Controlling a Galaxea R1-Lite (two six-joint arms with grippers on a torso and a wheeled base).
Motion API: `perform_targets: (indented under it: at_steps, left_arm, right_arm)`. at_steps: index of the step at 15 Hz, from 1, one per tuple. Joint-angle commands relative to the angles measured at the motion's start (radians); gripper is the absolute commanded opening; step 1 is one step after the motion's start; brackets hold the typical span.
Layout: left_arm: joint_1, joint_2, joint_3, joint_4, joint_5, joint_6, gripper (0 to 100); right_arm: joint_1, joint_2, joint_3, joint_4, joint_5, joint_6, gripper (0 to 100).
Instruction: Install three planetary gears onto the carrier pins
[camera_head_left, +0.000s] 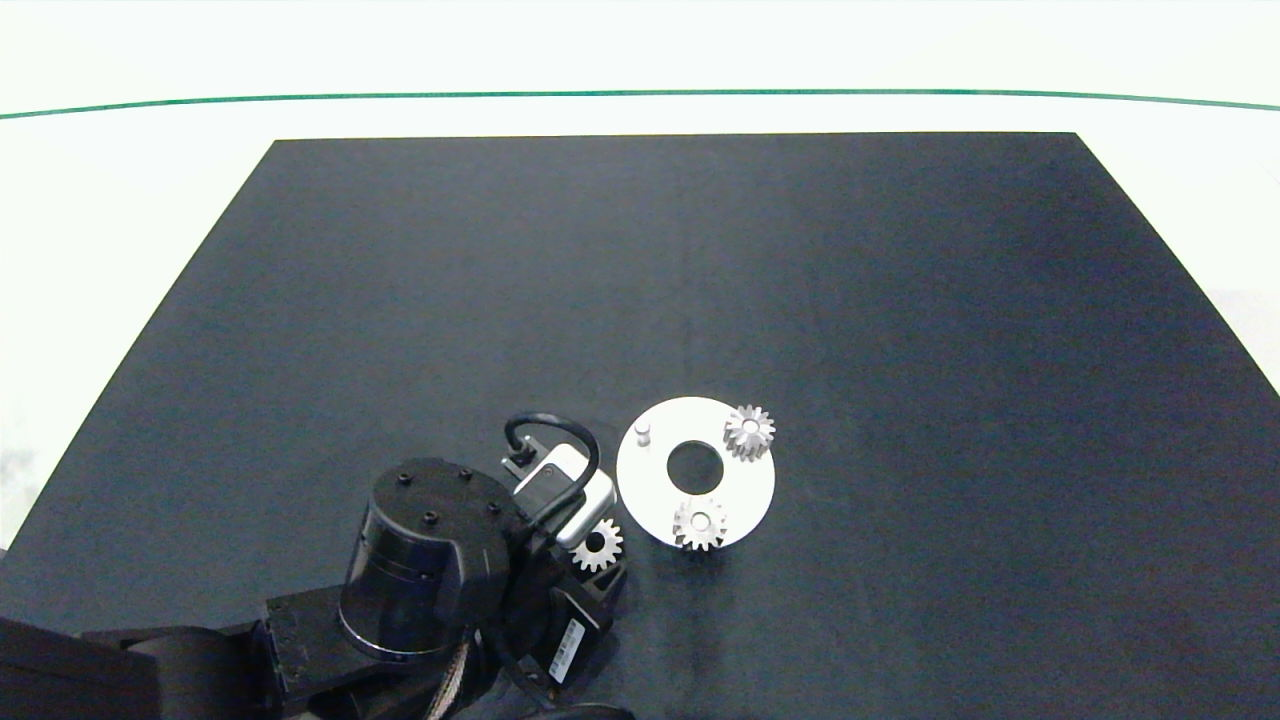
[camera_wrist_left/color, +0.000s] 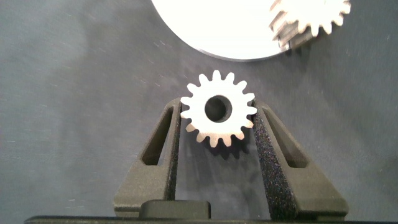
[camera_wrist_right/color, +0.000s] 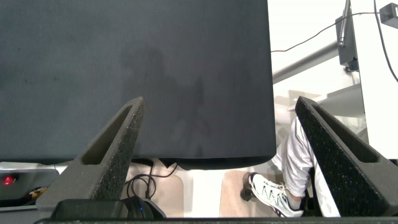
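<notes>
Visible overhead, gear (camera_wrist_left/color: 218, 108) (gripped)

White disc (camera_head_left: 652, 497): two mounted gears (camera_head_left: 749, 432) crowd its right and near rim; mat beyond lies open.

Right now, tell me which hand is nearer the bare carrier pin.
Left. The left hand, clamped around a loose gear, is beside the disc bearing the bare pin; the right hand is out of the head view.

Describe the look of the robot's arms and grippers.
The left arm is black, with a round drum joint, a white-grey camera box, a looping black cable and a barcode label. The left gripper and right gripper have dark grey slotted fingers with black foam pads.
</notes>
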Motion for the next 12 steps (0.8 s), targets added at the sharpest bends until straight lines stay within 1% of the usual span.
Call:
perform_targets:
  at_steps: [1, 2, 4, 6, 8, 10, 12]
  left_arm:
    - [0.001, -0.044, -0.033, 0.033, 0.002, 0.004, 7]
    - [-0.001, -0.050, -0.039, 0.047, 0.002, 0.010, 7]
    - [0.005, -0.061, -0.083, 0.061, 0.005, 0.024, 7]
    - [0.017, -0.070, -0.168, 0.144, 0.005, 0.059, 7]
    - [0.017, -0.063, -0.267, 0.225, 0.009, 0.067, 7]
    - [0.017, -0.043, -0.352, 0.274, 0.009, 0.068, 7]
    - [0.017, -0.009, -0.390, 0.283, 0.025, 0.088, 7]
  right_arm:
    - [0.001, -0.006, 0.000, 0.004, -0.002, -0.002, 100]
    - [0.001, -0.006, 0.000, 0.004, -0.002, -0.002, 100]
    - [0.001, -0.008, -0.002, 0.004, -0.002, -0.002, 100]
    - [0.001, -0.008, -0.003, 0.004, -0.002, -0.002, 100]
    - [0.001, -0.008, -0.005, 0.004, -0.002, -0.002, 100]
    - [0.001, -0.008, -0.005, 0.004, -0.004, -0.002, 100]
    - [0.001, -0.008, -0.005, 0.004, -0.004, -0.002, 100]
